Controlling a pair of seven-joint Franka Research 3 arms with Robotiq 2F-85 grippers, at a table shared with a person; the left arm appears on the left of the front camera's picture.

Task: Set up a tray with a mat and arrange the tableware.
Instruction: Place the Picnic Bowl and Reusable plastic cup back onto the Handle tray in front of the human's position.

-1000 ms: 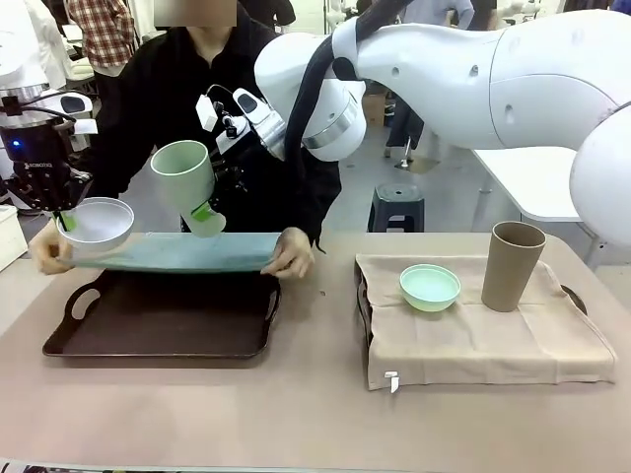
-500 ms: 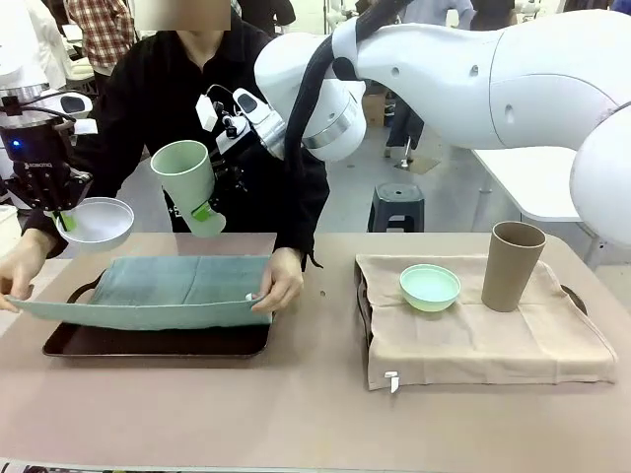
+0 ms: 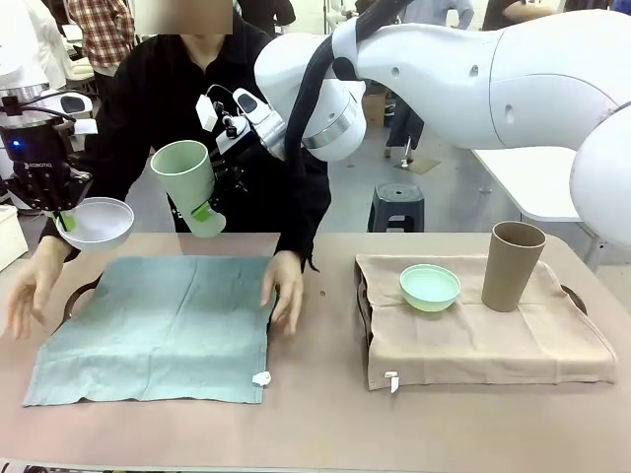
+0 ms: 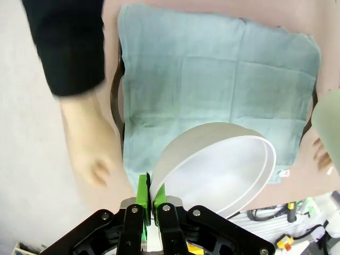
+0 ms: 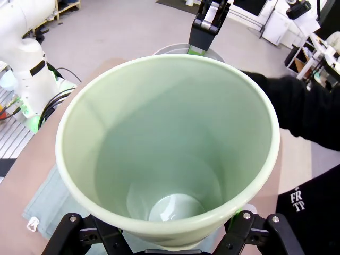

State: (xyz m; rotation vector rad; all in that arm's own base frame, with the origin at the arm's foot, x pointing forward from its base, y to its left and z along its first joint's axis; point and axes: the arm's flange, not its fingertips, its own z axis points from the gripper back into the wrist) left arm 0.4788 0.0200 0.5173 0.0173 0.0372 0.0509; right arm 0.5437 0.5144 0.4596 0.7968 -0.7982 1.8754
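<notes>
- left claw [image 3: 65,219] is clamped on the rim of the white bowl [image 3: 96,222], held in the air over the table's [image 3: 315,424] far left corner.
- teal mat [image 3: 158,330] lies spread over the tray at the left; the person's hands [image 3: 284,286] rest at its sides.
- right claw [image 3: 205,214] grips the mint green cup [image 3: 185,179], tilted, above the mat's far edge.
- mint green bowl [image 3: 430,287] and taupe brown cup [image 3: 512,265] stand on the beige cloth [image 3: 473,340] at the right.

The teal mat [image 3: 158,330] lies spread flat over the dark tray [image 3: 83,292]. The white bowl [image 3: 96,222] and the tilted mint green cup [image 3: 185,182] hang above it. The mint green bowl [image 3: 430,287] and upright brown cup [image 3: 511,265] stand on the beige cloth [image 3: 493,345].
</notes>
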